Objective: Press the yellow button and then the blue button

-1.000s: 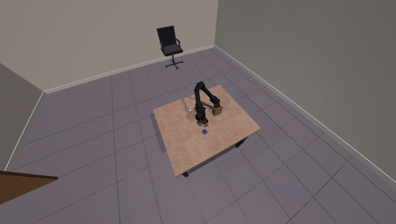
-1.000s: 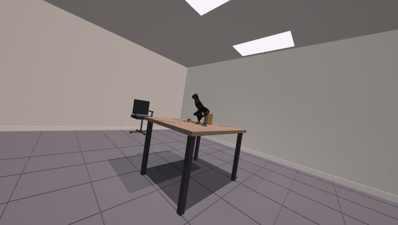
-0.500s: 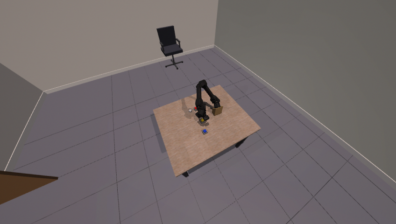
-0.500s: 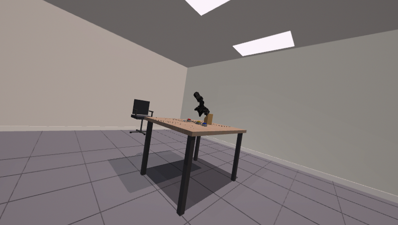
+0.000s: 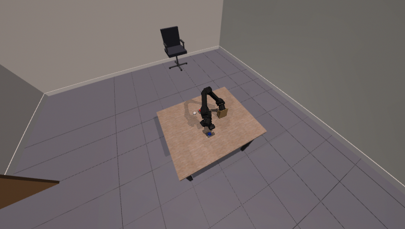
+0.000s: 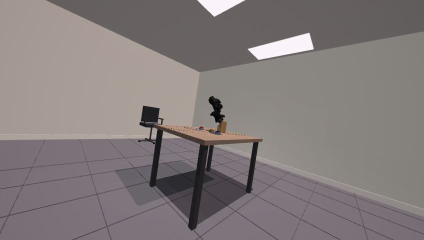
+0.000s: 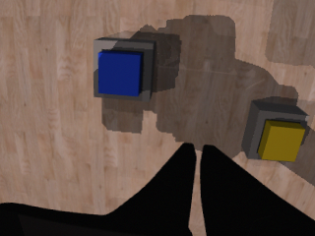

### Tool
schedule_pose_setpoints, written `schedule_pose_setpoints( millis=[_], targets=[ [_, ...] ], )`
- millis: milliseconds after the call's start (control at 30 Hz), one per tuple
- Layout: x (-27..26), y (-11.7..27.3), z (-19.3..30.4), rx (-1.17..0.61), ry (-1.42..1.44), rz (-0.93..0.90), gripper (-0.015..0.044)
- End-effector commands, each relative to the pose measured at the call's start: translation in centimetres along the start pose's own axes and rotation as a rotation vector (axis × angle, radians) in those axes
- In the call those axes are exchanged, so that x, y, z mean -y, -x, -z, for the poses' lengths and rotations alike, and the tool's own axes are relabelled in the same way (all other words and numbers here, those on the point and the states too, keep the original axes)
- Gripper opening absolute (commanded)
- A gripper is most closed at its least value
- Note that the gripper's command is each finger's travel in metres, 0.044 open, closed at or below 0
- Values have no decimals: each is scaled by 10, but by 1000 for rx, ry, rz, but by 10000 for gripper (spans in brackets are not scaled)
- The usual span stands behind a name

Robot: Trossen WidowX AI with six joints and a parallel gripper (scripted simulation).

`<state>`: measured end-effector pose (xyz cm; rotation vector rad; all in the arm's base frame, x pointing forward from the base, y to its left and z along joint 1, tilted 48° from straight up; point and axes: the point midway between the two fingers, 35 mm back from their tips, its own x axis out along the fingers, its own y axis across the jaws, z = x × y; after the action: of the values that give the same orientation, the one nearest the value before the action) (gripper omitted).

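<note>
On the bench (image 7: 46,177), in the wrist view, the claw (image 7: 197,151) hangs above bare wood with its two dark fingers pressed together and nothing between them, only a thin slit of light showing. The blue button (image 7: 121,73) lies up and to the left of the fingertips, apart from them; the yellow button (image 7: 282,141) lies to the right, at about the tips' own level and also clear of them. Neither cap is under the claw, which sits between the two housings, somewhat nearer the yellow one. The blue cap is a near-square face in a grey housing, so it has no real long axis to speak of; its edges run roughly square to the frame, and it faces straight up toward the camera, which suits a vertical push. The yellow cap looks the same shape, tilted a touch in the frame. From the top view, the blue button (image 5: 209,134) sits just in front of the claw, toward the near edge, with a tan block (image 5: 222,112) off to the other side, well apart from it. Judging by this, the coming move calls for sliding the closed tips up-left until they centre on blue, then dropping straight down.
</note>
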<state>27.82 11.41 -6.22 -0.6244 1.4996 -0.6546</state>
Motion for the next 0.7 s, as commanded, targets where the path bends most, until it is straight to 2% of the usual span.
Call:
schedule_pose_setpoints(
  millis=[0, 200, 333, 667],
  targets=[
    [-45, -3, -7, -2, -1, -4, 20],
    [-53, -8, -8, -1, -1, -4, 20],
    [-52, -63, -8, -1, -2, -1, 20],
    [-52, -74, -8, -1, -2, -1, 20]
  ],
)
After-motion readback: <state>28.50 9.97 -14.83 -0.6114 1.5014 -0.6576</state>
